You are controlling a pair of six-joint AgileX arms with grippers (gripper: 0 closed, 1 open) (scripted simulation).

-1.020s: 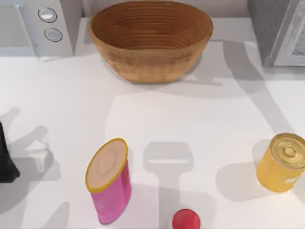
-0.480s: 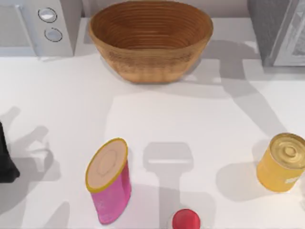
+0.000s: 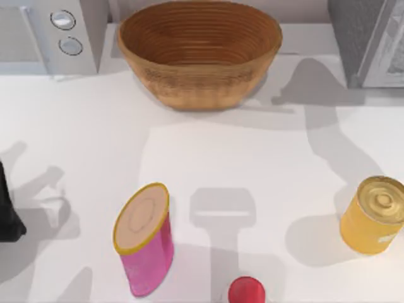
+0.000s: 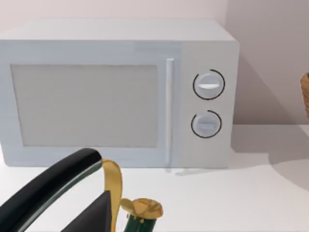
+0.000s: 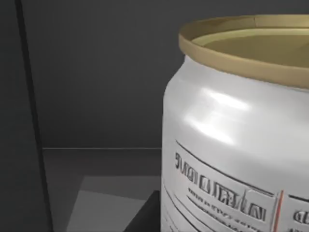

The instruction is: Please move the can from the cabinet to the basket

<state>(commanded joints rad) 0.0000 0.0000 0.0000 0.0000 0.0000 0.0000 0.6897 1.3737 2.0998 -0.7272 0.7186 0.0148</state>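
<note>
The can (image 5: 241,145) is silver with a gold-coloured rim and a printed label with a thin red line. It stands upright on a grey shelf inside the dark cabinet (image 3: 369,38), which is at the table's back right. In the right wrist view the can is very close, so my right arm reaches into the cabinet right beside it. The light brown woven basket (image 3: 199,57) sits at the back middle of the table with nothing in it. My left arm (image 3: 7,214) stays parked at the left edge.
A white microwave (image 3: 50,35) stands at the back left. A pink yellow-rimmed canister (image 3: 145,243) and a red round top (image 3: 246,291) stand near the front. A squat gold tin (image 3: 374,214) is at the right.
The right arm's shadow on the table has slid toward the front right. The objects on the table have not moved.
</note>
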